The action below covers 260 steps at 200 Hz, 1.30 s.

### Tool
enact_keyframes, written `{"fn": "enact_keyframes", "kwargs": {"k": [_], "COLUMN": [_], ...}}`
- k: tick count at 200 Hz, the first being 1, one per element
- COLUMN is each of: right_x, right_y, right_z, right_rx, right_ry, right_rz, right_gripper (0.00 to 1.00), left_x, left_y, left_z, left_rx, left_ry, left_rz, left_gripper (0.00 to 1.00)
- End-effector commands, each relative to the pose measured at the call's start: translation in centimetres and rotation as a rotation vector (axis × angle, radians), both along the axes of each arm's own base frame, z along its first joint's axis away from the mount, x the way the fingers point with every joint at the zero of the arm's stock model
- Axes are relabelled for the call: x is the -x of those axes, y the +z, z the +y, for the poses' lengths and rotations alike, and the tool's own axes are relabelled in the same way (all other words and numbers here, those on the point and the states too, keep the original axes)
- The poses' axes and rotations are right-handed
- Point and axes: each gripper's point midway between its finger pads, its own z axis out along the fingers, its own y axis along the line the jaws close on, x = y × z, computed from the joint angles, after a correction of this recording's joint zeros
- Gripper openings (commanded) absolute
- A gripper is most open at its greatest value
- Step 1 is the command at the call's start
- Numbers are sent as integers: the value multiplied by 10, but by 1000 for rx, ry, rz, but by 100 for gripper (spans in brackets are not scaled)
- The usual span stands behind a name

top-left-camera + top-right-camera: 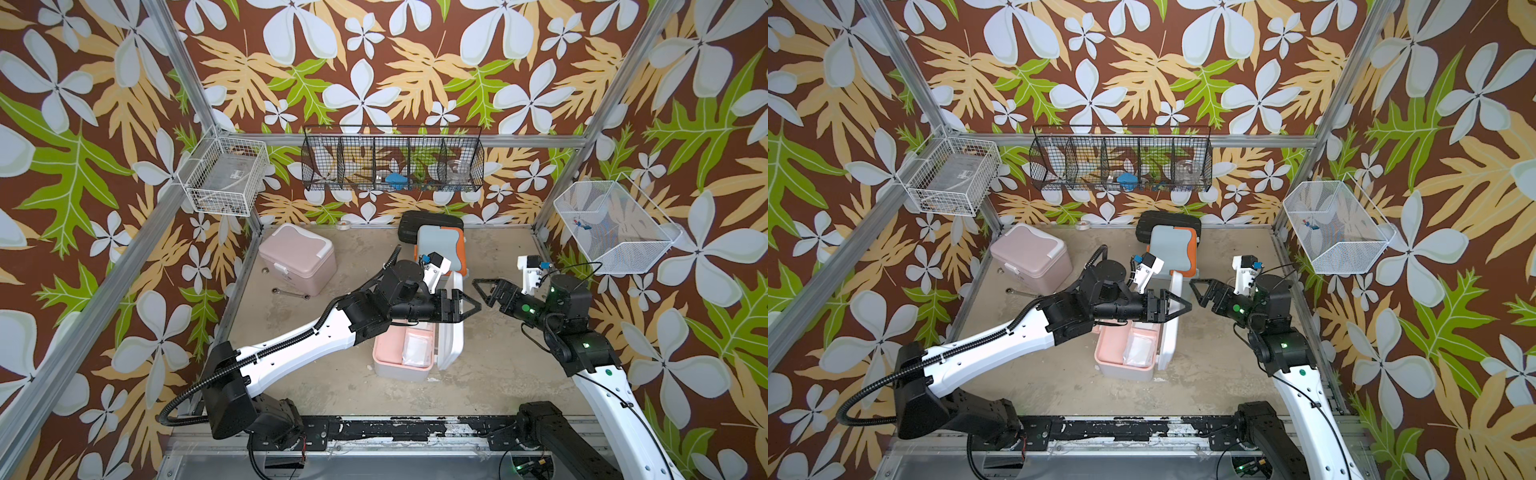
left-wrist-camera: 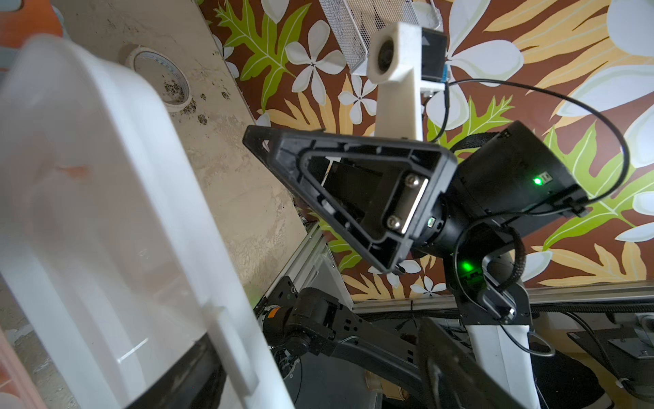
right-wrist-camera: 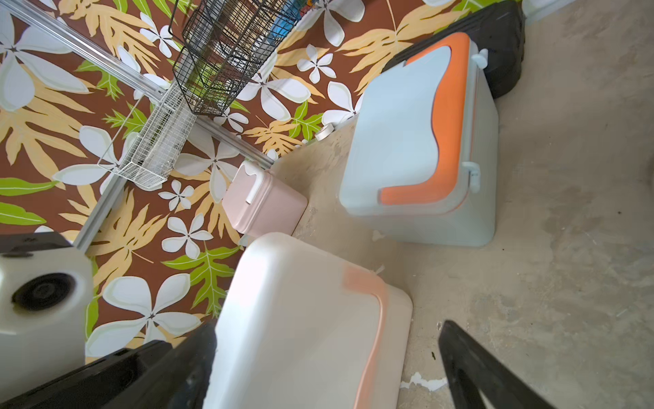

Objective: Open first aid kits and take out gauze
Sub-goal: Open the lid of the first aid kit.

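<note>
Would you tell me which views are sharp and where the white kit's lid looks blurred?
Both top views are evenly lit and sharp, gauze visible in the white kit; in the left wrist view its raised lid is blurred and washed out; in the right wrist view the lid is soft, the light blue kit crisper.

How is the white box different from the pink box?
The white kit has its lid swung up and open, but the pink kit is shut. You can see gauze inside the white kit, while the pink kit hides what it holds. The white kit is peach inside. The pink kit is pink with a white latch. Both are boxy plastic cases sitting on the table.
</note>
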Motion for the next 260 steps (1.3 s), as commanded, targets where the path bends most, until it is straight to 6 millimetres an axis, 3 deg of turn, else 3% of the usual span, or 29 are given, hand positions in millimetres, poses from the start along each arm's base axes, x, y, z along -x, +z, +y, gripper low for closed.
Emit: {"fn": "enact_keyframes", "kwargs": {"k": [1,31,103,150,191,229,260], "right_x": [5,6,13,20,25,27,31], "right_y": [19,18,17,-1,-6,-4,-8], "right_z": [12,12,16,15,20,29,41], "right_rx": [-45,-37,-19,2,16,53,92], "right_ry": [86,92,125,132,159,183,206], "right_rz": [-66,-61,-63,-11,2,6,22], "right_gripper": [98,99,100,93,90,99,99], "left_x": [-8,-5,18,20,21,15,-5], "left_y": [9,13,10,5,11,8,-15], "left_z": [5,4,-22,-20,1,28,57], "left_rx": [4,6,-1,-22,-45,-77,-109], "left_ry": [60,60,-37,-56,-11,36,111], "left_rz": [-56,-65,-84,-117,-175,-198,-167], "left_gripper": [83,83,84,87,90,92,92]}}
